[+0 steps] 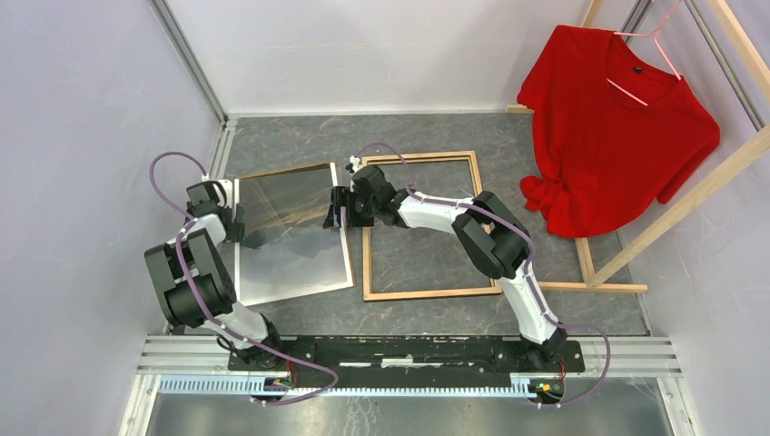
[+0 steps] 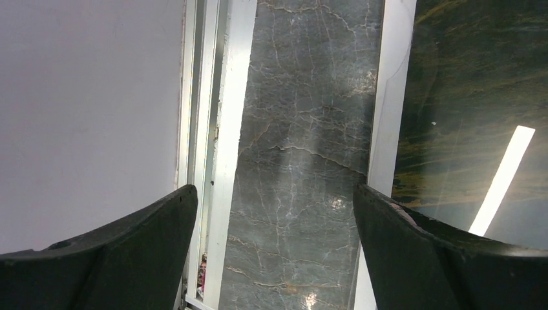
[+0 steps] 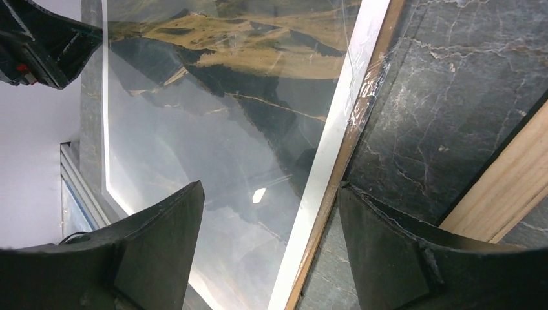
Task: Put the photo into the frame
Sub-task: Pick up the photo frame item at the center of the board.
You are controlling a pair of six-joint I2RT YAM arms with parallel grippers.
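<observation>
Nearest the top camera, a black base plate (image 1: 399,350) carries both arms at the near edge of the surface (image 1: 409,132). Photo (image 1: 295,241) lies flat on the left half of the surface, its dark sky end far, its pale end near, with a white border on all but the far side. Frame (image 1: 427,293) lies flat just right of it, wood back up, with bare marble showing inside. The two are close but apart.

Left jaws stand wide at the photo's left edge, one finger (image 2: 446,258) over the white border; nothing is held. Right jaws stand wide astride the photo's right edge, where a thin brown strip (image 3: 352,139) runs beside the border; nothing is gripped.

At far right, a red shirt (image 1: 608,136) hangs on a wooden rack (image 1: 636,245).
</observation>
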